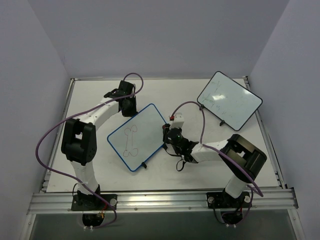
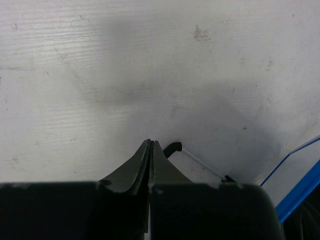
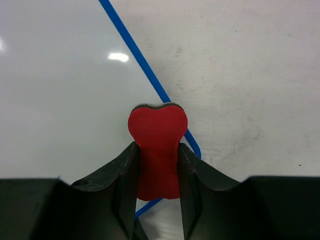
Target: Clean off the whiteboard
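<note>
Viewing from the top external camera, the whiteboard [image 1: 137, 136] is propped up at a tilt and skewed at mid-table, with a bone-shaped outline [image 1: 131, 141] drawn on it and not yet wiped. The right gripper [image 1: 169, 134] sits at the board's right edge, its arm folded low with the elbow out to the right. The left gripper [image 1: 129, 105] points down at the middle of the board's far-left edge from an arm stretched forward. A black-framed board [image 1: 229, 99] lies well apart, beyond the right jaws. In the left wrist view, the left gripper [image 2: 150, 144] has its jaws pressed together on nothing. A black foot [image 2: 172, 147] of the board lies just right of the tips, and the whiteboard's blue frame [image 2: 302, 186] lies further right. Whether this gripper touches the board cannot be determined. In the right wrist view, the right gripper [image 3: 157, 146] is clamped on a red eraser [image 3: 157, 125]. The eraser's tip sits over the blue frame [image 3: 145, 70], with the white surface ahead and left of the jaws and the bare table [image 3: 250, 75] to their right. Risk: a stroke begun here may catch the eraser on the frame. An unbraced board may slide or pivot under sideways pressure, leaving the outline partly unwiped.
</note>
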Controlling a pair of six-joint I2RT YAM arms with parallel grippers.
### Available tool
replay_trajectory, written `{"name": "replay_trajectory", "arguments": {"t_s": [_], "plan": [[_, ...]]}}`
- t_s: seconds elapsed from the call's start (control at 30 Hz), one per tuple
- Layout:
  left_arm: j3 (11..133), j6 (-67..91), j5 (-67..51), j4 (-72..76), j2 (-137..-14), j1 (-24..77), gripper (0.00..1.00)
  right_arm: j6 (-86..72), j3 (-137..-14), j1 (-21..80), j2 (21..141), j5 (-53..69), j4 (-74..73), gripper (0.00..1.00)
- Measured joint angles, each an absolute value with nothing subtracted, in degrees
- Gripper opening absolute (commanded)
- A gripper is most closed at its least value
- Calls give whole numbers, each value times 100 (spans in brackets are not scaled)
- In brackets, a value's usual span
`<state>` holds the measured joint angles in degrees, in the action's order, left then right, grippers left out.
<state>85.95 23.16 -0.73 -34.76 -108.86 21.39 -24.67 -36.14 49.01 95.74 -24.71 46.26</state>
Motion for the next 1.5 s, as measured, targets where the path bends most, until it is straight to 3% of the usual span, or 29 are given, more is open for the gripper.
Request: {"name": "replay_trajectory", "arguments": {"t_s": [0.47, 0.97, 1.5], "plan": [[8595, 2318, -113, -3474, -10886, 2139, 5, -2460, -3551, 4945, 9585, -2510, 4604, 22], [8552, 2265, 19, -3472, -10886, 2110, 5, -2381, -4982, 6442, 10339, -3194, 4827, 21], [8552, 2270, 8, -3465, -10886, 2110, 5, -2786, -4375, 6471, 10252, -3216, 5417, 22]]}}
